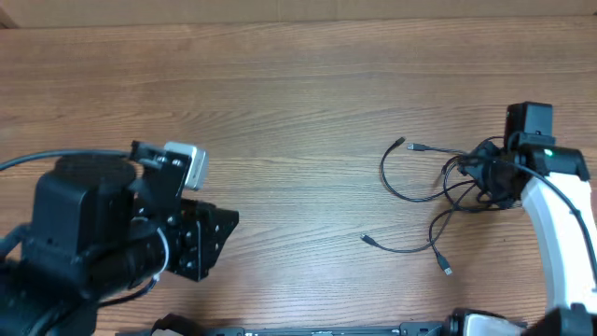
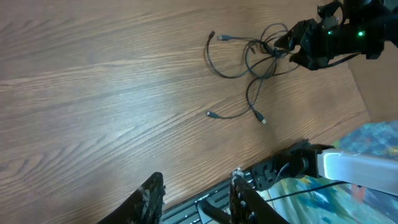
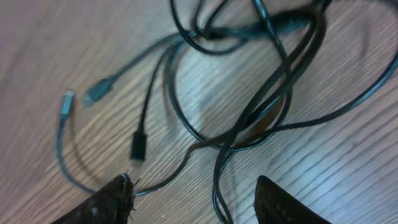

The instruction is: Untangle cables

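Right end effector (image 3: 196, 185): jaws seen parted, nothing clamped. One strand seen passing between fingers. Black plug (image 3: 138, 147) lain just beyond one fingertip. Cables (image 3: 261, 28) bunched on tabletop (image 3: 56, 37) directly ahead, loose ends spread farther out. Left end effector (image 2: 196, 186): jaws parted, empty; cables seen well ahead, far across tabletop.

Wood-grain table (image 1: 280, 112) right across the overhead, pale brown, grain running lengthwise; past its edge in the left wrist view, a blue mottled cloth (image 2: 376, 134).
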